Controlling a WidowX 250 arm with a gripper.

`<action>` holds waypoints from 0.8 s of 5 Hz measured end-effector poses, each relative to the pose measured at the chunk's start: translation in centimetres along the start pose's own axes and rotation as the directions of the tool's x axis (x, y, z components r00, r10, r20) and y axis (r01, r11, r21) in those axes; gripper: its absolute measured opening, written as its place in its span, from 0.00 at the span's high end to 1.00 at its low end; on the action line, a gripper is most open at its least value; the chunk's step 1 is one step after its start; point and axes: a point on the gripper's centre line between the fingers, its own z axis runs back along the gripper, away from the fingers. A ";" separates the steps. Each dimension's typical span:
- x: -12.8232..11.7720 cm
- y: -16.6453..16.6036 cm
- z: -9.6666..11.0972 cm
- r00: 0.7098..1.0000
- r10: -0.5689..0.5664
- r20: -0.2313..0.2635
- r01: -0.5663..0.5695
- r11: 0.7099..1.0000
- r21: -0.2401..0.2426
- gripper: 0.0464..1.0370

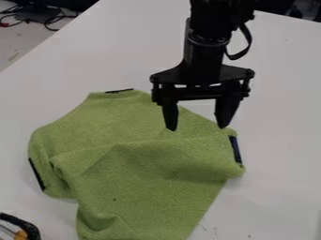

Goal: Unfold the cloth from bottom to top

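The black gripper (197, 127) hangs over the upper right part of the green cloth, its two fingers spread well apart with nothing held between them. On the white table lies the cloth (144, 173), crumpled, with a raised fold running across its middle from the left side to the right corner. Its lower part reaches the bottom edge of the view. Dark strips show at its top edge, left edge and right corner. Whether the fingertips touch the cloth cannot be told.
The white table (282, 93) extends around the cloth on both sides. A black curved object with an orange part (21, 234) lies at the bottom left corner. Dark cables (55, 19) are beyond the table at the top left.
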 end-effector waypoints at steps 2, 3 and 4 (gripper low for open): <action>5.7 4.0 -5.1 0.999 0.044 0.007 -0.044 0.999 0.026 0.04; 7.5 4.8 -7.5 0.999 0.046 0.002 -0.046 0.998 0.032 0.04; 8.0 5.7 -8.9 0.998 0.053 -0.036 -0.052 0.998 0.029 0.04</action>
